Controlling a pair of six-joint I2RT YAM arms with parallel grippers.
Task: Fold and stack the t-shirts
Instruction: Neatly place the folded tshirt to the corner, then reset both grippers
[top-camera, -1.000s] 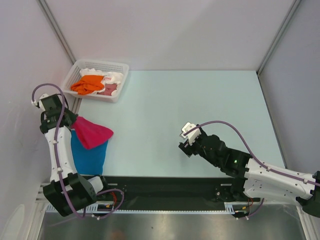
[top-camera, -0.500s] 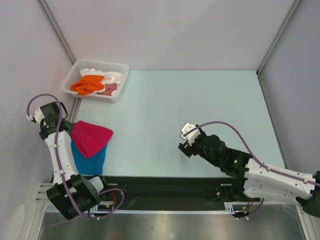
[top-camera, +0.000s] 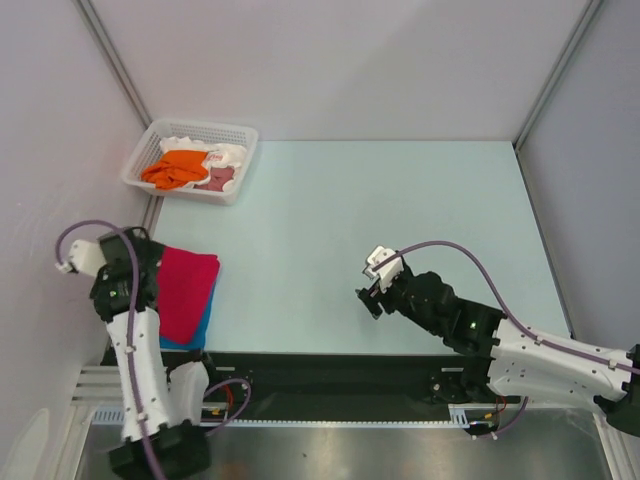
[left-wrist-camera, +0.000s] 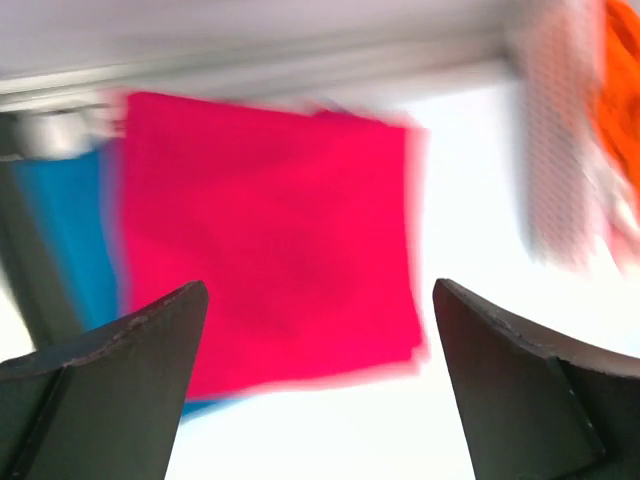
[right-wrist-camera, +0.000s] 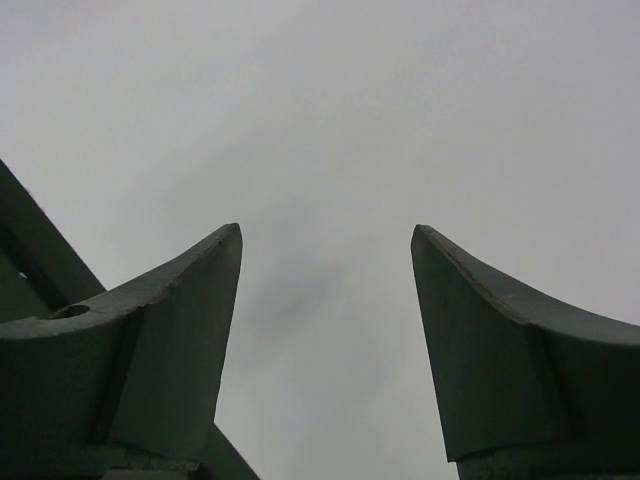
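Folded crimson shirt on the blue one, left gripper open just beside it

The left gripper has its jaws spread wide with nothing between them; the crimson t-shirt lies flat on the blue t-shirt at the table's near-left corner, just ahead of the fingers. The right gripper, jaws parted and holding nothing, hangs mid-table, well apart from both shirts.

The crimson shirt is soft matt cloth, lying smooth over the blue shirt, cloth of the same dull finish. The basket is white plastic lattice (slightly glossy), and the orange shirt inside it is crumpled cloth. The table beside the basket looks smooth and matt.
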